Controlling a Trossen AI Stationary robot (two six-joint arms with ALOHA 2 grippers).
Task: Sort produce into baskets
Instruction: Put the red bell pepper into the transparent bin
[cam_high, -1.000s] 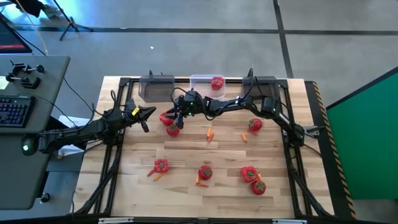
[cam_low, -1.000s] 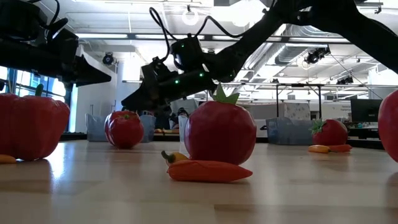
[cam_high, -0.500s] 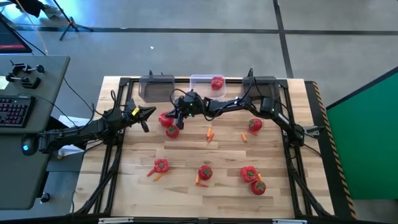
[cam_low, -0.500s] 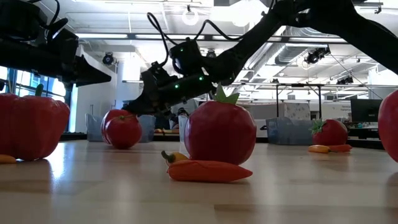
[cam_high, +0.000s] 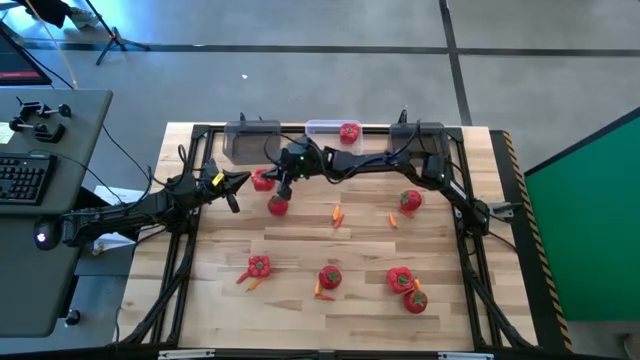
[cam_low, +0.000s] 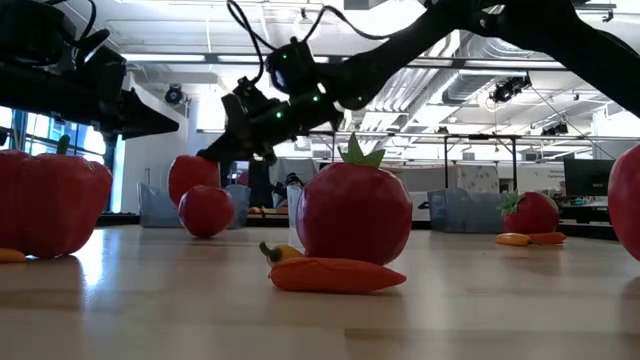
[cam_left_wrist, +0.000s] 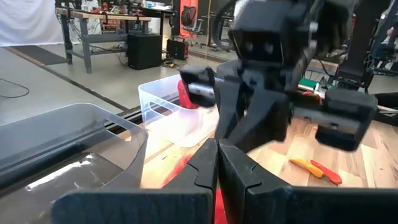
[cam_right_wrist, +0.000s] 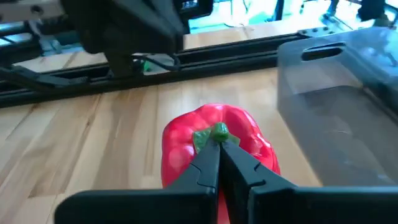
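Observation:
A red bell pepper (cam_right_wrist: 211, 149) hangs clear of the table at the far left, with my right gripper (cam_right_wrist: 219, 148) shut on it. In the high view this pepper (cam_high: 262, 180) is just in front of the left grey basket (cam_high: 252, 136). A round tomato (cam_high: 278, 207) rests on the wood just nearer. The clear basket (cam_high: 325, 128) holds one bell pepper, and a second grey basket (cam_high: 420, 133) stands to its right. My left gripper (cam_high: 238, 183) is shut and holds nothing, left of the pepper. My right gripper pinches the pepper's green stem (cam_right_wrist: 203, 137), on top of the fruit, between its two fingertips. The fingers come slanting down from the table's right side. The pepper hangs below them, upright and lifted clear of the table (cam_low: 193, 176).
More produce lies nearer: a pepper (cam_high: 259, 266), a tomato (cam_high: 329, 277), a pepper (cam_high: 400, 278) and a tomato (cam_high: 415, 300). Another tomato (cam_high: 410, 201) sits at the right. Small chili peppers lie mid-table. A black frame rail (cam_high: 185, 230) borders the table.
My right gripper has shut on the pepper's stem and risen, drawing slightly toward the far edge. The pepper has gone from resting on the table to hanging clear above it. The tomato beside it has stayed where it was.

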